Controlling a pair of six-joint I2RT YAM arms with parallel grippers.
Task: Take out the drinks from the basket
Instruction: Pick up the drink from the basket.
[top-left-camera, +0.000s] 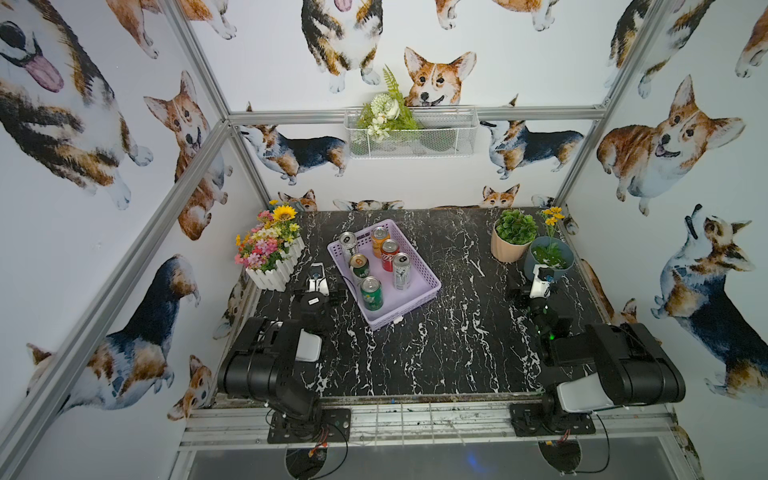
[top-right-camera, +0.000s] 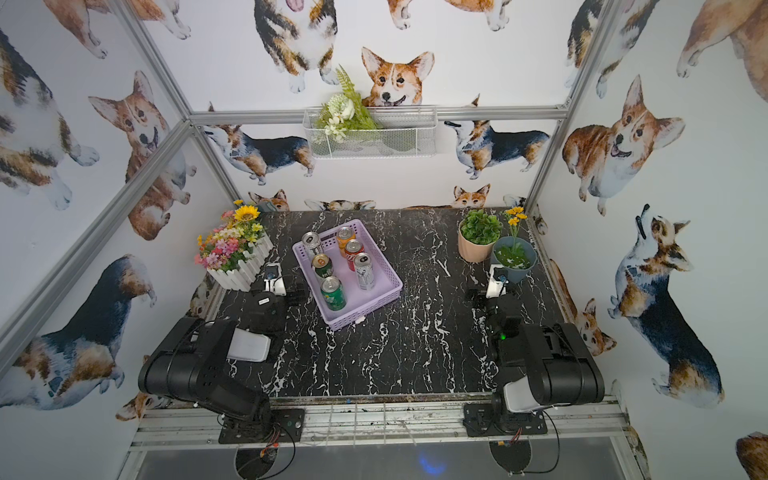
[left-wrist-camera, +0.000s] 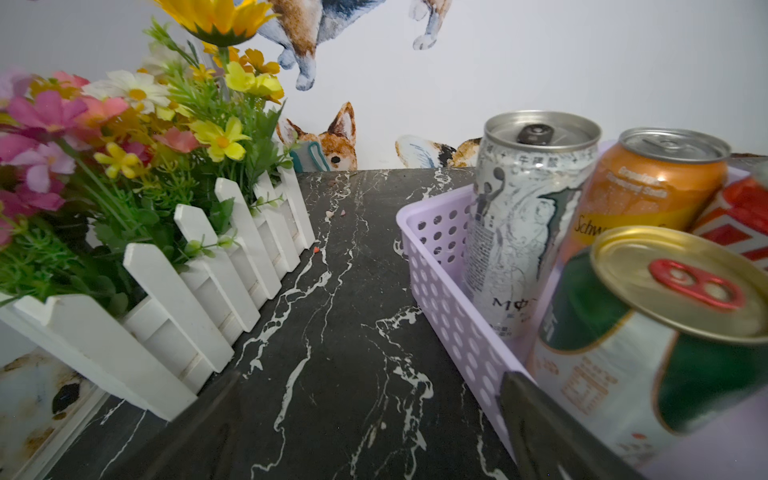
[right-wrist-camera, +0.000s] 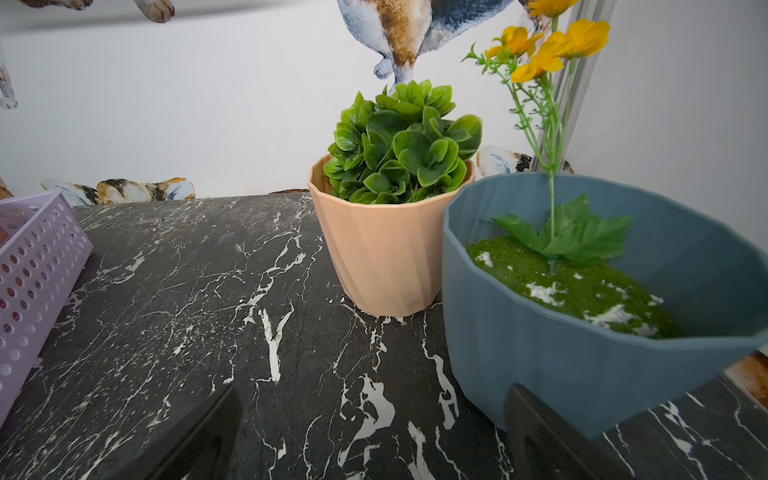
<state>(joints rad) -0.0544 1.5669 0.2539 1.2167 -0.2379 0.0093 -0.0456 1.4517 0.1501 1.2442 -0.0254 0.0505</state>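
Upright in the purple basket (top-left-camera: 409, 308), left of the table's (top-left-camera: 436, 357) middle: six cans (top-left-camera: 371, 294). Wide open and empty, just beside the basket's left wall: the left claw (left-wrist-camera: 374, 434). Likewise wide open and empty, by the blue pot (right-wrist-camera: 540, 353), well apart from the basket: the right claw (right-wrist-camera: 374, 436).
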